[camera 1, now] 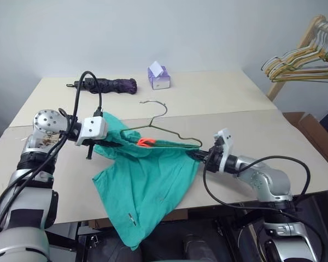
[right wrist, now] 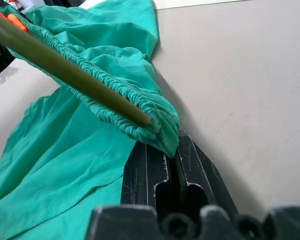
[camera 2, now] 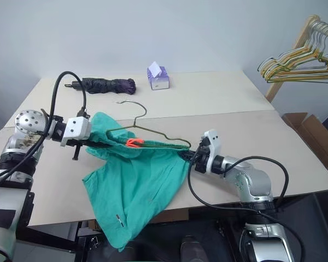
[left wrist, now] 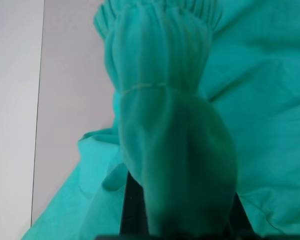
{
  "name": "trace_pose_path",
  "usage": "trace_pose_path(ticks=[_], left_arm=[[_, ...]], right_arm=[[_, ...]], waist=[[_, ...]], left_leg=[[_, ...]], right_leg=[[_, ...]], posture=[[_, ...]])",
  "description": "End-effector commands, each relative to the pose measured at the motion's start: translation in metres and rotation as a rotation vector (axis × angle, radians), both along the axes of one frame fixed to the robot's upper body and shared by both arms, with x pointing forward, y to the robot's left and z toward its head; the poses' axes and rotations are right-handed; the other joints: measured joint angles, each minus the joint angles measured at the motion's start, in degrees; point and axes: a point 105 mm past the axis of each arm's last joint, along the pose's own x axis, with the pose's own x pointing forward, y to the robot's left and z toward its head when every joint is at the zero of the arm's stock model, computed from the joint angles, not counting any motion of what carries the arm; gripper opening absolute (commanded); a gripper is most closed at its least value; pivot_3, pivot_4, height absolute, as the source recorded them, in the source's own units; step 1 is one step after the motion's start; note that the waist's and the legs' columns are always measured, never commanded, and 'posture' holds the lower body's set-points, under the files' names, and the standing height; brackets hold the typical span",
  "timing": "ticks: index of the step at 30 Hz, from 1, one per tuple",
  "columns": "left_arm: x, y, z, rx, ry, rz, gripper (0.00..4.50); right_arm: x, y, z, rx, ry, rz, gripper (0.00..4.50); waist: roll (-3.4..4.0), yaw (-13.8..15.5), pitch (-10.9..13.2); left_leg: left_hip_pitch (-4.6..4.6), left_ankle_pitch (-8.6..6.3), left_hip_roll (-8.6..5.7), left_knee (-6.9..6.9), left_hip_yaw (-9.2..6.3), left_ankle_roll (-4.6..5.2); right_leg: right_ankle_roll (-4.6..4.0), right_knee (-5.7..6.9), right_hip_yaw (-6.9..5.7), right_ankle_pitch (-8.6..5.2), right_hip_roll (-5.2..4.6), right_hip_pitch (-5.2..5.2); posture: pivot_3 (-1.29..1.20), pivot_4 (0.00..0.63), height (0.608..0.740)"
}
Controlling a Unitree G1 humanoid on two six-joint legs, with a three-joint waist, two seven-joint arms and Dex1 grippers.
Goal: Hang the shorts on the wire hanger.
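Observation:
The teal-green shorts (camera 1: pixel 147 180) hang stretched by their gathered waistband between my two grippers, above the table, and the legs droop over its front edge. An orange-red tab (camera 1: pixel 146 143) sits on the waistband. The wire hanger (camera 1: pixel 164 128) lies along the waistband, its hook rising behind. The left gripper (camera 1: pixel 106 143) is shut on the waistband's left end, and bunched fabric (left wrist: pixel 175 150) covers its fingers. The right gripper (right wrist: pixel 171 152) is shut on the right end, just below the hanger wire (right wrist: pixel 65 67).
A folded dark umbrella (camera 1: pixel 106 84) and a purple tissue box (camera 1: pixel 159 76) lie at the back of the beige table (camera 1: pixel 235 98). A rack with several hangers (camera 1: pixel 306 57) stands at the far right, with a cardboard box (camera 1: pixel 317 131) beneath it.

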Motion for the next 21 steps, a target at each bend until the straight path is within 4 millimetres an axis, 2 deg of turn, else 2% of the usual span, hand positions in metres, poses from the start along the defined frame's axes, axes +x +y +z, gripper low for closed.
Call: trace_pose_path(ticks=[1,6,14,21], left_arm=[[0.003,0.026,0.014,0.053,-0.044,0.078,0.0],[0.003,0.035,0.015,0.086,-0.053,0.099,0.0],[0.0,0.064,0.004,0.202,-0.041,0.187,0.0],[-0.001,0.074,0.001,0.22,-0.017,0.225,0.0]], right_arm=[[0.01,-0.027,0.016,-0.021,-0.049,-0.077,0.01],[0.012,-0.033,0.017,-0.023,-0.051,-0.086,0.01],[0.008,-0.037,0.014,-0.037,-0.05,-0.077,0.01],[0.006,-0.041,0.014,-0.055,-0.062,-0.072,0.01]], waist=[[0.0,0.0,0.0],[0.0,0.0,0.0],[0.0,0.1,0.0],[0.0,0.1,0.0]], left_leg=[[0.0,0.0,0.0,0.0,0.0,0.0],[0.0,0.0,0.0,0.0,0.0,0.0],[0.0,0.0,0.0,0.0,0.0,0.0],[-0.01,0.0,0.0,0.0,0.0,0.0]], right_leg=[[0.0,0.0,0.0,0.0,0.0,0.0],[0.0,0.0,0.0,0.0,0.0,0.0],[0.0,0.0,0.0,0.0,0.0,-0.01],[0.0,0.0,-0.01,0.0,0.0,-0.01]], posture=[[-0.03,0.016,0.74],[-0.03,0.013,0.74],[-0.02,0.017,0.74],[-0.02,0.017,0.74]])
